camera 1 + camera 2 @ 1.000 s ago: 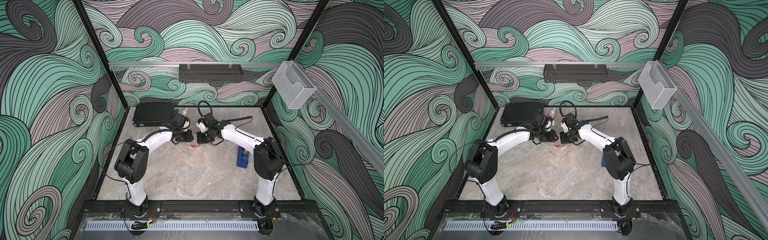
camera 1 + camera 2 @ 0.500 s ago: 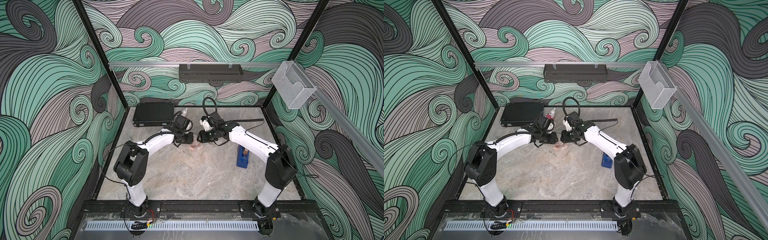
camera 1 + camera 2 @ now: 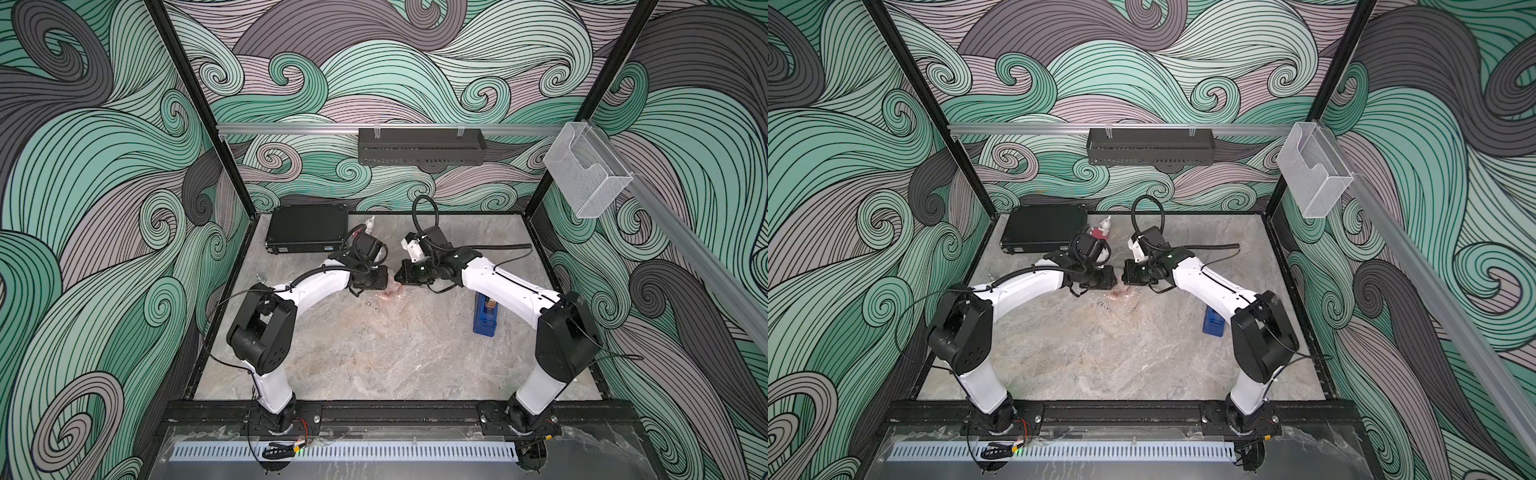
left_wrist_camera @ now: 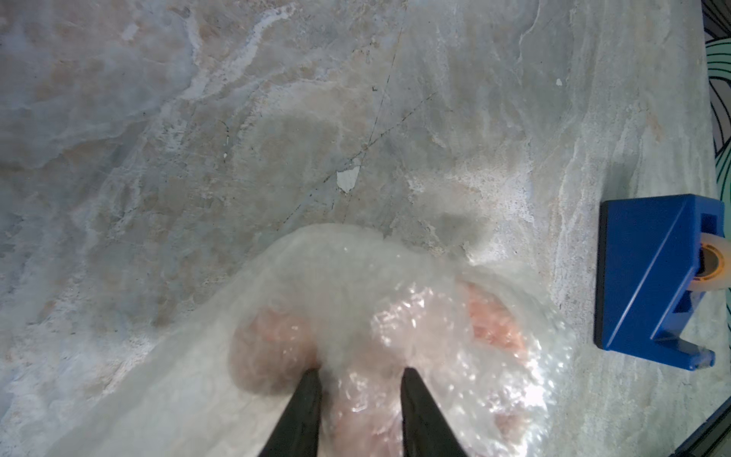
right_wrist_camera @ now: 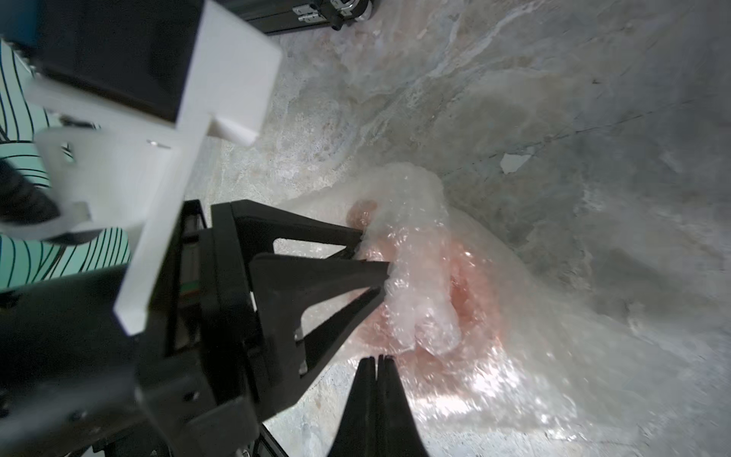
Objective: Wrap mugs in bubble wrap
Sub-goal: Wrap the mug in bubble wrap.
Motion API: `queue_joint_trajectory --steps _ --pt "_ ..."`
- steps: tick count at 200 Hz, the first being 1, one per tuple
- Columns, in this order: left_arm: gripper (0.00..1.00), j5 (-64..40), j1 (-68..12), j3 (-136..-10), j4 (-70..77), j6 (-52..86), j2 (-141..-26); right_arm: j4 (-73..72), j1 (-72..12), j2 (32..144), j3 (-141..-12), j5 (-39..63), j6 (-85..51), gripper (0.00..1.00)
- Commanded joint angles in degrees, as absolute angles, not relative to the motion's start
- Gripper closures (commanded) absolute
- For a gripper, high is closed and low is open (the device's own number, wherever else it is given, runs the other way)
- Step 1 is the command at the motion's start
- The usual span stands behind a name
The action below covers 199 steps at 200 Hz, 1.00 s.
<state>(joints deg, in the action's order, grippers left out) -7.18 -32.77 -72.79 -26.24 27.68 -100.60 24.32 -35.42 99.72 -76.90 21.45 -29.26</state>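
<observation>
The orange mug (image 4: 490,320) lies on the table under the bubble wrap (image 4: 340,269), showing only as a blurred orange mass (image 5: 470,289). My left gripper (image 4: 358,372) is part open around a bunched ridge of the wrap over the mug. Its fingers (image 5: 316,273) pinch that ridge in the right wrist view. My right gripper (image 5: 377,358) is shut, its tips at the wrap's edge beside the mug; I cannot tell if film is caught between them. In both top views the left gripper (image 3: 380,282) and the right gripper (image 3: 405,276) face each other over a faint orange patch (image 3: 1119,294).
A blue tape dispenser (image 3: 485,318) stands right of the mug, partly under my right forearm. A black case (image 3: 307,228) lies at the back left, with a small red-and-white figurine (image 3: 1102,228) beside it. A black tray (image 3: 419,147) hangs on the back wall.
My right gripper opened and shut again at the wrap, and the right arm's elbow swung outward to the right. The left gripper kept its hold in place.
</observation>
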Motion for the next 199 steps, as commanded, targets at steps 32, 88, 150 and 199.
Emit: queue_joint_trajectory --steps 32,88,150,199 --pt "0.66 -7.5 -34.1 -69.9 -30.2 31.4 -99.3 21.3 -35.8 107.3 -79.9 25.4 -31.5 1.0" --pt "0.64 -7.4 -34.1 -68.9 -31.9 32.5 -94.1 33.2 -36.0 108.5 -80.3 14.9 -23.7 1.0" --pt "0.55 -2.4 -32.6 -72.5 -36.5 30.8 -91.0 38.0 -36.2 111.2 -84.6 12.7 -19.2 1.0" --pt "0.51 -5.0 -30.6 -76.1 -36.4 27.3 -96.1 38.9 -36.3 113.2 -85.5 11.3 -17.4 1.0"
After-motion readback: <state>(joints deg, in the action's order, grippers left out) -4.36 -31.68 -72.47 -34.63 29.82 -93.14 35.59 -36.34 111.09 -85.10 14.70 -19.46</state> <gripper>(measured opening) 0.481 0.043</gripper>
